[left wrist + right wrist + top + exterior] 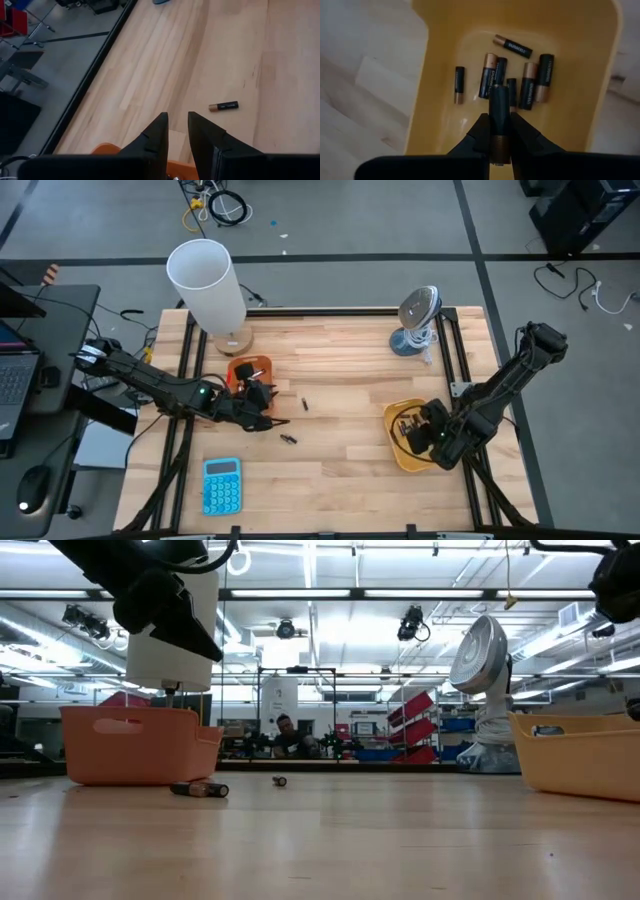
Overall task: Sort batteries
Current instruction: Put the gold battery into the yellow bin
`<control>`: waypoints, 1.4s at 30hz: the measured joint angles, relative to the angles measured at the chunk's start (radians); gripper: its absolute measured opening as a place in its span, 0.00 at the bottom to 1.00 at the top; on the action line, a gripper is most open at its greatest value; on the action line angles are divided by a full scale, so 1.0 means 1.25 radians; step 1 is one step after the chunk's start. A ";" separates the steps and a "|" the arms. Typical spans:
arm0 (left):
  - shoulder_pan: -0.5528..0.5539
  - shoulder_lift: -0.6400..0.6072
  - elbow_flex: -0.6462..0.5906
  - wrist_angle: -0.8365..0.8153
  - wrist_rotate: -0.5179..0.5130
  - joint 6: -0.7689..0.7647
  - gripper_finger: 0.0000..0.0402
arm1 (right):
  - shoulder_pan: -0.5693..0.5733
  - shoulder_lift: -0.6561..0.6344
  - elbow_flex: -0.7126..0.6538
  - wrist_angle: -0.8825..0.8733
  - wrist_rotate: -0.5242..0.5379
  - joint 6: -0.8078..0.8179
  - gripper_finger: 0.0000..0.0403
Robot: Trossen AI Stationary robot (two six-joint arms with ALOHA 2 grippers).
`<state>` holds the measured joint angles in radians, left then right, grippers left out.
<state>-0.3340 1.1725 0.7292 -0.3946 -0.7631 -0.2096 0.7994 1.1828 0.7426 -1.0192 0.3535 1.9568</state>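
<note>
The right gripper (499, 131) pinches a battery (498, 112) above the yellow tray (580, 30), where more batteries (535, 82) lie. The left gripper (177, 125), fingers slightly spread and empty, hovers over the orange tray (250, 366); loose batteries (289, 439) lie on the wooden surface (340, 370) nearby.

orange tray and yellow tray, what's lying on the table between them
High view: three loose batteries, one nearer the orange tray, two lower; otherwise bare wood up to the yellow tray.
</note>
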 joint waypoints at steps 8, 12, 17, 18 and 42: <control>0.000 0.000 0.000 0.000 -0.005 0.000 0.19 | -0.002 0.000 0.003 0.047 -0.178 -0.055 0.08; 0.000 0.000 0.000 0.000 -0.010 0.016 0.19 | -0.002 0.002 0.003 0.046 -0.247 -0.039 0.09; 0.000 0.000 0.000 0.000 -0.010 0.018 0.19 | -0.002 0.002 0.003 0.045 -0.304 -0.026 0.09; 0.000 0.000 0.000 0.001 -0.010 0.018 0.19 | -0.003 0.002 0.003 0.045 -0.304 -0.021 0.09; 0.000 0.000 0.000 0.001 -0.010 0.018 0.19 | -0.010 0.002 0.004 0.065 -0.303 -0.017 0.16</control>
<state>-0.3340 1.1725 0.7292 -0.3939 -0.7759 -0.1875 0.7866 1.1858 0.7476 -0.9383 -0.0258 1.9350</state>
